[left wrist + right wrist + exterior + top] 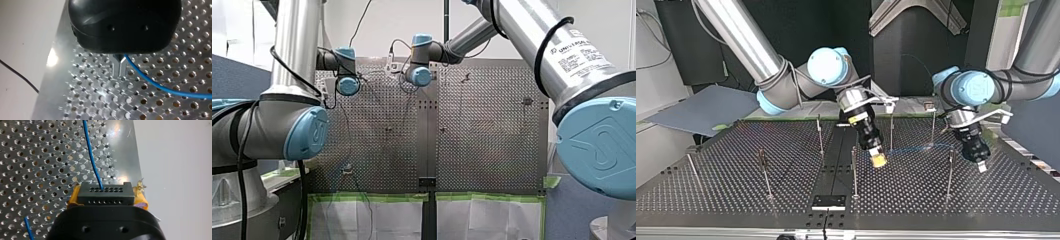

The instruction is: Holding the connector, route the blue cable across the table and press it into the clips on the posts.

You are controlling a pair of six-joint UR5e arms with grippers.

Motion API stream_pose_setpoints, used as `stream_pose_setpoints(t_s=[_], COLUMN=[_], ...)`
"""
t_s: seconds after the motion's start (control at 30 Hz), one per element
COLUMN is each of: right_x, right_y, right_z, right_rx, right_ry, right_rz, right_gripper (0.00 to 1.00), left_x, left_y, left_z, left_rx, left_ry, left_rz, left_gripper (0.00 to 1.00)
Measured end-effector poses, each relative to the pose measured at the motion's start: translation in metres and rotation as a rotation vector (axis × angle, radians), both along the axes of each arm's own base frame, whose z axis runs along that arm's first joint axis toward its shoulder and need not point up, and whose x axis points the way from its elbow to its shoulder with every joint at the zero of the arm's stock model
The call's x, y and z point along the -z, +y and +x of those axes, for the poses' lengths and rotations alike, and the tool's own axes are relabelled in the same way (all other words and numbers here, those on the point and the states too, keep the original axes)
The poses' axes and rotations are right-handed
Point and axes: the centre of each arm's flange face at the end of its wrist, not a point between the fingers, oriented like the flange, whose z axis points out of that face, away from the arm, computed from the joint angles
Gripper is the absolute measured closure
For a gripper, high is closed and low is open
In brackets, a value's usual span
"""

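My right end effector (pixel 878 160) clamps the connector (pixel 105 193) to lead the cable (pixel 155 83); my left end effector (pixel 120 67) pinches it, likely for tension.

grey board (pixel 706 107): seen lying at top view's left | white sheets (pixel 357 220): edged with green tape (pixel 367 197) | thin black wire (pixel 18 75): seen over pale surface (pixel 22 37)
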Motion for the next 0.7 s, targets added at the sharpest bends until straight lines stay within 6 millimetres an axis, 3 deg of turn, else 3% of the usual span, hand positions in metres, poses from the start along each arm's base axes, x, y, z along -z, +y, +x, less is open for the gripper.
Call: stream_pose_setpoints(t_s=[0.2,0.47,0.7], right_x=[-0.009,-0.001,-0.007], right_y=[-0.002,-0.01,-0.012], right_z=[0.002,0.007,0.009], right_rx=[0.001,0.01,0.013], right_ry=[-0.012,0.015,0.018], right_rz=[-0.01,0.004,0.003], right_gripper=[1.0,1.0,1.0], left_x=[0.005,0.009,0.016], left_y=[0.009,0.013,0.016], left_z=[0.011,0.017,0.022], left_rx=[0.007,0.023,0.031], left_ry=[0.001,0.007,0.02], left_rz=[-0.007,-0.002,-0.002], left_gripper=[1.0,1.0,1.0])
